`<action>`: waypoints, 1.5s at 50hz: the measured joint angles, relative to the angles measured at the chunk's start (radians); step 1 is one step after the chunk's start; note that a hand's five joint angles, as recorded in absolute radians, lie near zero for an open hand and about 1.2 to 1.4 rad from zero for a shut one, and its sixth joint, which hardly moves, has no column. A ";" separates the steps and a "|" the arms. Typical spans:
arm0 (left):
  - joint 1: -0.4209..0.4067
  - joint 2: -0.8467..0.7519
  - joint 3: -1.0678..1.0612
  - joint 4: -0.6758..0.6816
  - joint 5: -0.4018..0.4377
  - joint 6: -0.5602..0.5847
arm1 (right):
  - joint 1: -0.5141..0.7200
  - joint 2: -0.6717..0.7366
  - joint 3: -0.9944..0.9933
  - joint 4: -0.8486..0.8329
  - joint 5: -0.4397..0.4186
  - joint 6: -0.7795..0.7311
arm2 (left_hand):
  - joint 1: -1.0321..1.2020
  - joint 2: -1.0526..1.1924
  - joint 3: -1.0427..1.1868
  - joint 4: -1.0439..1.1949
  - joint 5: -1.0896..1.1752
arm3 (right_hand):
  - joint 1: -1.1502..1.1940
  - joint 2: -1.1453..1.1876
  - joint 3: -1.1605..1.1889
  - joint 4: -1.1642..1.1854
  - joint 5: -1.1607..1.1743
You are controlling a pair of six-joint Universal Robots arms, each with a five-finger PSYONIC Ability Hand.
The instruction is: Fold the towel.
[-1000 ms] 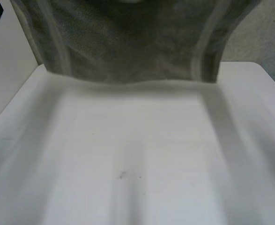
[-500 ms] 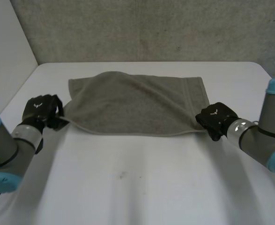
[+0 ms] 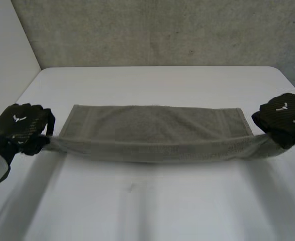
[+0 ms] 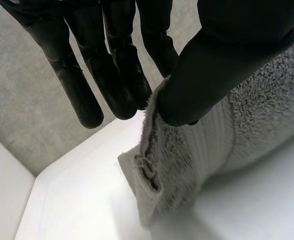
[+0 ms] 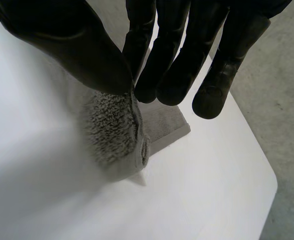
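A grey-green towel [image 3: 157, 128] lies across the middle of the white table [image 3: 157, 201], its near edge lifted and pulled taut between both hands. My left hand [image 3: 17, 130] holds the near left corner; in the left wrist view the thumb [image 4: 207, 75] pinches the towel [image 4: 187, 155] against the straight fingers [image 4: 111, 75]. My right hand [image 3: 283, 118] holds the near right corner; in the right wrist view its thumb [image 5: 71, 45] and fingers [image 5: 177, 60] pinch the towel [image 5: 114, 135]. The far half of the towel rests flat on the table.
A grey wall [image 3: 162, 30] rises behind the table's far edge, and a pale side wall [image 3: 6, 55] stands at the left. The table's right edge [image 5: 267, 185] lies close beside my right hand.
Both hands have moved apart and toward me with the towel's corners. The towel, rumpled half a second ago, is now stretched straight with its near edge raised.
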 measured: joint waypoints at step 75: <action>-0.248 -0.332 0.106 0.458 -0.261 -0.187 | 0.108 0.398 0.105 -0.634 0.178 0.400 | -1.006 -1.052 -1.052 -1.053 -0.994 | -0.677 -0.692 -0.700 -0.700 -0.718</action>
